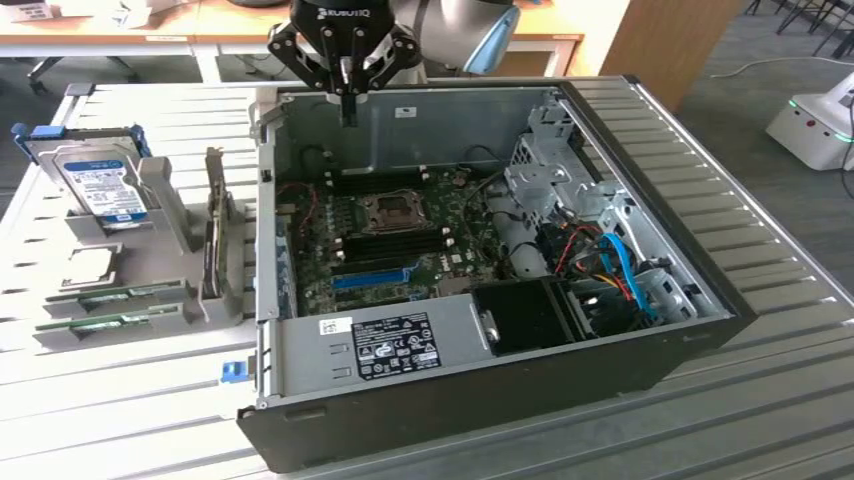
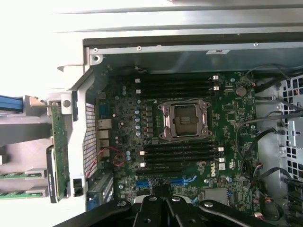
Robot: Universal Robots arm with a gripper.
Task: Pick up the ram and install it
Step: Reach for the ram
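Two slim green ram sticks (image 1: 118,297) lie in a grey holder (image 1: 134,330) on the table at the exterior view's left; they appear in the wrist view too (image 2: 14,175). My gripper (image 1: 350,108) hangs shut and empty over the far wall of the open computer case (image 1: 667,340), well apart from the sticks. In the wrist view its black fingers (image 2: 163,198) meet above the motherboard (image 2: 227,113). Long black memory slots (image 2: 179,153) lie on both sides of the CPU socket (image 2: 184,120) and look empty.
A hard drive (image 1: 100,180) stands in a grey rack beside an upright green card (image 1: 214,230). Inside the case are a bright blue expansion slot (image 1: 371,277), a black fan shroud (image 1: 534,315) and loose cables (image 1: 621,265). A white machine (image 1: 814,125) stands on the floor at the right.
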